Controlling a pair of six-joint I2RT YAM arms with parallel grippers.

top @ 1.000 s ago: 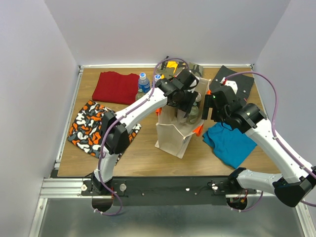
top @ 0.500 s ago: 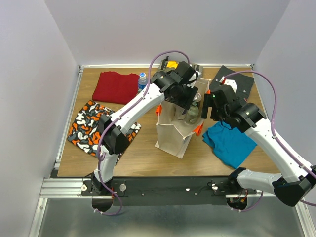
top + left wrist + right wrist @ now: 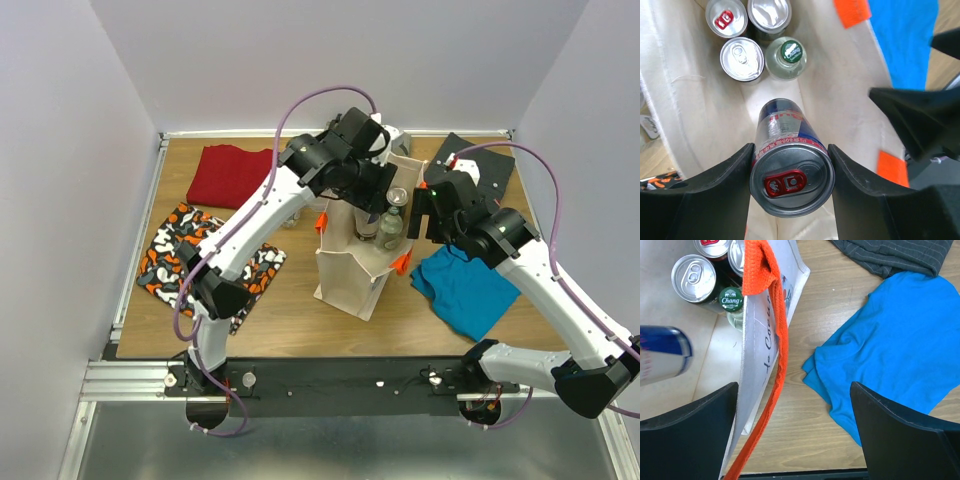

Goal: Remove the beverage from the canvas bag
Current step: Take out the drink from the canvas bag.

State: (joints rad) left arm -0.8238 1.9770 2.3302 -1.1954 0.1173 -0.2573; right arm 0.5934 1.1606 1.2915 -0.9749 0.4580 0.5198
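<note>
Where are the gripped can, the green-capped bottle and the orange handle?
gripped can [image 3: 791,181]: left wrist view, lid.
green-capped bottle [image 3: 791,51]: left wrist view, cap.
orange handle [image 3: 759,267]: right wrist view, strap's upper end.

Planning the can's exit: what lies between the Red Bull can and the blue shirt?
Right wrist view: the canvas bag's wall and orange handle, then bare tabletop.

The wooden bench [image 3: 290,310] carries the canvas bag [image 3: 350,275] mid-bench, red cloth [image 3: 235,175] far-left, patterned cloth [image 3: 175,255] at the left edge, blue shirt [image 3: 470,290] right, and dark garment [image 3: 480,165] in the far-right corner.
</note>
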